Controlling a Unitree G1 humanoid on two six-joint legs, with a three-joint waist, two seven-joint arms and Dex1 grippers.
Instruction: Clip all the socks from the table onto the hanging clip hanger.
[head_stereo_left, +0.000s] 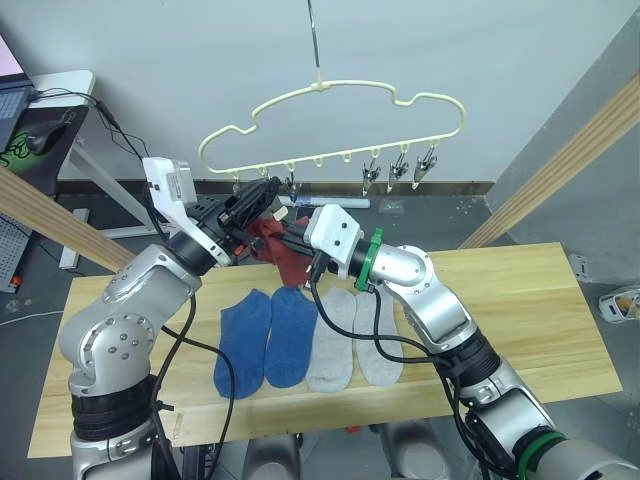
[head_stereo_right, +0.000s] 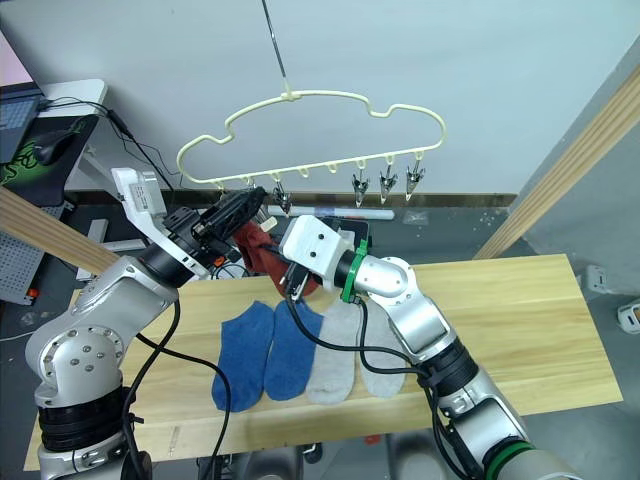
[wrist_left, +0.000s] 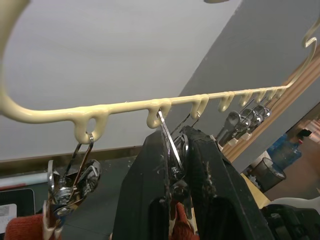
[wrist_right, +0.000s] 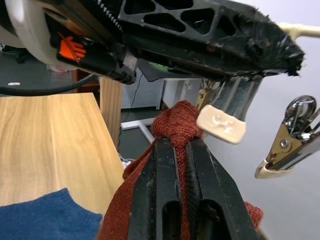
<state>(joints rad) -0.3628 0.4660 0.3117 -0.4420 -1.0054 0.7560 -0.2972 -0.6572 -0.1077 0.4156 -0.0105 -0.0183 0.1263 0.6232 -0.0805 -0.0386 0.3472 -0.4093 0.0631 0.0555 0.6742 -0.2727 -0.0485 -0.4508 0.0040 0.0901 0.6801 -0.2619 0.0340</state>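
Note:
The pale yellow clip hanger (head_stereo_left: 320, 88) hangs above the table's (head_stereo_left: 520, 320) far edge. My left gripper (head_stereo_left: 268, 190) is shut on the second clip (wrist_left: 170, 150) from the hanger's left end, squeezing it. My right gripper (wrist_right: 181, 145) is shut on a rust red sock (wrist_right: 172, 122) and holds its top edge right at that clip's cream pad (wrist_right: 222, 122). More red fabric (wrist_left: 20, 227) shows under the first clip; whether it is clipped I cannot tell. Two blue socks (head_stereo_left: 243, 340) (head_stereo_left: 290, 335) and two light grey socks (head_stereo_left: 333, 340) (head_stereo_left: 378, 345) lie flat in a row on the table.
Three metal clips (head_stereo_left: 400, 170) hang free at the hanger's right end. Slanted wooden beams stand at the left (head_stereo_left: 50, 215) and right (head_stereo_left: 570, 160). A desk with a laptop and cables (head_stereo_left: 40, 120) is at the far left. Bare tabletop stretches right of the socks.

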